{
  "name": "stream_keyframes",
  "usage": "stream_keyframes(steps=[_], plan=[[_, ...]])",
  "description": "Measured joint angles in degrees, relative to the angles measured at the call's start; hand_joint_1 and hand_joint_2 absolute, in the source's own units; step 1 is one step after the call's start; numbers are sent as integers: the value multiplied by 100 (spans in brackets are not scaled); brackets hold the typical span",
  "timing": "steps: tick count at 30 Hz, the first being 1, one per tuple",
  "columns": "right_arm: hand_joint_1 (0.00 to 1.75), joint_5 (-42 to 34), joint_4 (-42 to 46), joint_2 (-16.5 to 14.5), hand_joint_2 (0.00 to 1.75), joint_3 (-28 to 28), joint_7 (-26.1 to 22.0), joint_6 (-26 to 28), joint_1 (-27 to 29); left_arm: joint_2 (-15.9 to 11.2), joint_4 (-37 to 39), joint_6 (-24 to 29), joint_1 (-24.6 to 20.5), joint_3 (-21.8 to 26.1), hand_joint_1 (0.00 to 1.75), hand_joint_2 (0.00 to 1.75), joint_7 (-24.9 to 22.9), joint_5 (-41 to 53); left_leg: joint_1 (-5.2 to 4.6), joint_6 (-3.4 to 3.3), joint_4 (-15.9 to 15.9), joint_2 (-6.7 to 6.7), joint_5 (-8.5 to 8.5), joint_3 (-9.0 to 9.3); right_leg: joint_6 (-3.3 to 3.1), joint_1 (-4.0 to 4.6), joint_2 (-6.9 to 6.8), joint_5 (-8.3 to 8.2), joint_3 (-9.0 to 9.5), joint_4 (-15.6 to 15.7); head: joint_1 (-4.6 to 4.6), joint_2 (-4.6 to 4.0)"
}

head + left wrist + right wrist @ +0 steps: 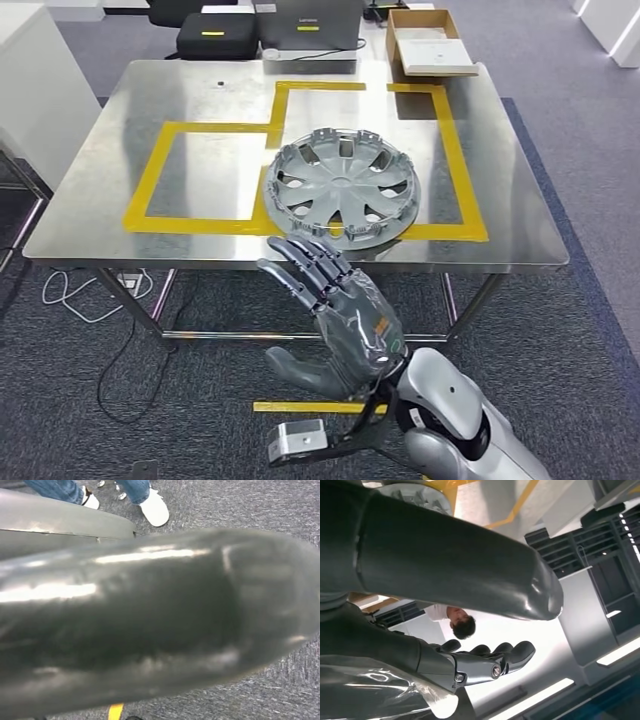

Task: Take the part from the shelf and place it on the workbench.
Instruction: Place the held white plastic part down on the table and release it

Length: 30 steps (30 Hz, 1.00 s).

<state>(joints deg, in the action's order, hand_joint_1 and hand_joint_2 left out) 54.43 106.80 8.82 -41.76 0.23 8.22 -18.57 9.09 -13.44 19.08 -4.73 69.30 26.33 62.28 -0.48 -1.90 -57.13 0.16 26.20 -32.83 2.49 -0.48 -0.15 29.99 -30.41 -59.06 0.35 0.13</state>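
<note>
One wheel cover (342,186) lies flat on workbench (189,90), near front edge, right of centre, straddling yellow tape outline (162,140). Placement judged done. Right hand (332,315) just off front edge, fingers extended and spread, thumb apart, holding nothing; fingertips (302,245) close to cover rim, contact uncertain. Left hand state: cannot tell. Risk: fingers catching rim on withdrawal, dragging cover off front edge. Count: one cover, one workbench, one cardboard box (426,42) beyond far edge, two dark cases (219,35). Person's shoes (155,507) on floor nearby.
</note>
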Motion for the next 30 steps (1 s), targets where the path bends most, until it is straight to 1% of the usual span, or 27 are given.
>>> stream_keyframes(steps=[1, 2, 4, 5, 6, 7, 8, 9, 10, 11, 12, 13, 14, 15, 16, 18, 19, 20, 21, 22, 24, 25, 26, 27, 28, 29, 30], plan=[[0, 19, 15, -5, 0, -28, 3, 6, -14, 0, 0, -4, 2, 1, 0, 0, -11, 5, -10, 29, -19, 1, -16, -29, -30, 6, 3, -20, 97, 185, -4, 0], [0, 32, 25, -10, 0, -52, 5, 11, -21, 0, 0, -6, 5, 2, 0, 0, -18, 7, -17, 65, -32, 3, -38, -58, -60, 14, 8, -5, 116, 244, -7, 0], [0, 48, 33, -15, 0, -93, 7, 22, -12, -5, -2, -5, 11, 4, 0, 0, -21, 8, -11, 126, -61, -3, -50, -98, -137, 2, 10, -45, 95, 261, -10, 0], [0, 53, 35, -18, 0, -112, 5, 25, -10, -10, -3, -4, 13, 6, 0, 0, -21, 8, -6, 160, -143, -9, 23, -131, -176, -9, 3, -72, 86, 273, -17, 0], [0, 56, 36, -20, 0, -128, 4, 28, -10, -14, -4, -3, 14, 9, 0, 0, -21, 9, 3, 195, -332, -16, 170, -200, -212, -22, -7, -99, 76, 286, -31, 0], [0, 56, 37, -23, 0, -143, 3, 31, -11, -18, -4, -2, 15, 13, 0, 0, -21, 9, 21, 232, -630, -23, 374, -309, -238, -27, -17, -120, 61, 292, -42, 0], [0, 57, 37, -25, 0, -153, 3, 33, -9, -17, -4, -2, 18, 21, 0, 0, -21, 10, 38, 267, -1000, -22, 589, -440, -255, -24, -21, -138, 38, 290, -54, 0], [0, 57, 37, -25, 0, -162, 3, 35, -7, -16, -4, -2, 22, 30, 0, 0, -21, 10, 57, 291, -1351, -22, 758, -557, -262, -21, -24, -155, 12, 285, -57, 0], [0, 61, 37, -25, 0, -173, 2, 36, -5, -16, -4, -3, 27, 40, 0, 0, -21, 10, 72, 308, -1571, -22, 833, -614, -263, -18, -24, -171, -16, 277, -56, 0], [0, 69, 37, -25, 0, -184, 2, 34, -8, -17, -4, -4, 31, 50, 0, 0, -20, 10, 84, 316, -1594, -22, 803, -581, -258, -18, -22, -185, -43, 265, -57, 0], [0, 87, 37, -26, 0, -197, 4, 32, -18, -21, -4, -7, 32, 56, 0, 0, -19, 10, 95, 317, -1397, -22, 675, -446, -250, -19, -19, -197, -67, 251, -58, 0], [0, 108, 37, -30, 0, -209, 6, 28, -32, -27, -5, -10, 31, 60, 0, 0, -17, 10, 103, 310, -1036, -22, 491, -236, -241, -19, -16, -204, -85, 236, -59, 0], [0, 126, 36, -35, 0, -219, 10, 24, -49, -32, -5, -14, 26, 63, 0, 0, -17, 10, 104, 297, -647, -24, 356, -18, -225, -12, -13, -212, -100, 222, -58, 0], [0, 134, 36, -40, 0, -228, 14, 21, -70, -34, -5, -19, 21, 66, 0, 0, -15, 11, 100, 278, -319, -26, 269, 146, -204, -2, -11, -219, -120, 205, -57, 0], [0, 124, 34, -45, 0, -236, 14, 17, -88, -34, -5, -23, 16, 68, 0, 0, -14, 14, 92, 255, -129, -28, 238, 229, -176, 7, -12, -231, -144, 192, -54, 0], [0, 77, 28, -51, 0, -251, 10, 14, -113, -33, -5, -26, 15, 71, 0, 0, -9, 19, 76, 192, -50, -31, 237, 212, -106, 13, -16, -267, -192, 183, -50, 0], [0, 55, 24, -54, 0, -260, 6, 13, -118, -31, -5, -26, 18, 72, 0, 0, -9, 22, 81, 147, -49, -26, 212, 190, -71, 6, -16, -265, -220, 176, -51, 0], [0, 45, 21, -55, 0, -268, 1, 14, -122, -29, -6, -24, 21, 74, 0, 0, -8, 23, 87, 101, -37, -19, 185, 174, -41, 0, -14, -214, -261, 128, -49, 0], [0, 49, 19, -56, 0, -276, -7, 17, -127, -29, -6, -20, 20, 75, 0, 0, -8, 27, 95, 56, -21, -12, 157, 157, -18, -4, -9, -96, -338, -13, -41, 0], [0, 72, 18, -56, 0, -285, -15, 24, -132, -28, -7, -15, 16, 77, 0, 0, -8, 38, 97, 19, -11, -5, 131, 135, -2, -8, -5, 88, -464, -280, -37, 0], [0, 161, 17, -55, 0, -304, -26, 42, -132, -26, -7, -8, 13, 77, 0, 0, -9, 62, 81, -18, -14, 1, 94, 76, 15, -8, -2, 482, -789, -1054, -27, 0], [0, 220, 17, -54, 0, -314, -20, 51, -127, -23, -7, -7, 16, 77, 0, 0, -9, 72, 71, -26, -16, 3, 77, 49, 18, -8, -1, 581, -904, -1354, -29, 0], [0, 276, 17, -53, 0, -323, -10, 60, -123, -21, -7, -6, 20, 77, 0, 0, -10, 77, 63, -27, -18, 4, 62, 29, 14, -7, -1, 573, -925, -1457, -29, 0], [0, 322, 17, -52, 0, -331, 0, 68, -122, -20, -7, -5, 22, 77, 0, 0, -11, 81, 56, -24, -20, 3, 51, 18, 2, -7, -1, 460, -826, -1325, -29, 0], [0, 355, 17, -51, 0, -340, 8, 75, -125, -19, -7, -5, 23, 77, 0, 0, -11, 85, 51, -19, -23, 2, 42, 15, -19, -5, -2, 276, -622, -985, -29, 0], [0, 373, 17, -51, 0, -348, 11, 80, -132, -16, -7, -5, 22, 77, 0, 0, -11, 88, 47, -11, -27, 1, 35, 13, -46, 0, -5, 118, -386, -561, -29, 0], [0, 381, 19, -51, 0, -356, 12, 85, -139, -13, -7, -5, 19, 77, 0, 0, -12, 91, 32, 5, -45, 0, 31, 0, -74, 8, -6, 9, -168, -172, -30, 0]])
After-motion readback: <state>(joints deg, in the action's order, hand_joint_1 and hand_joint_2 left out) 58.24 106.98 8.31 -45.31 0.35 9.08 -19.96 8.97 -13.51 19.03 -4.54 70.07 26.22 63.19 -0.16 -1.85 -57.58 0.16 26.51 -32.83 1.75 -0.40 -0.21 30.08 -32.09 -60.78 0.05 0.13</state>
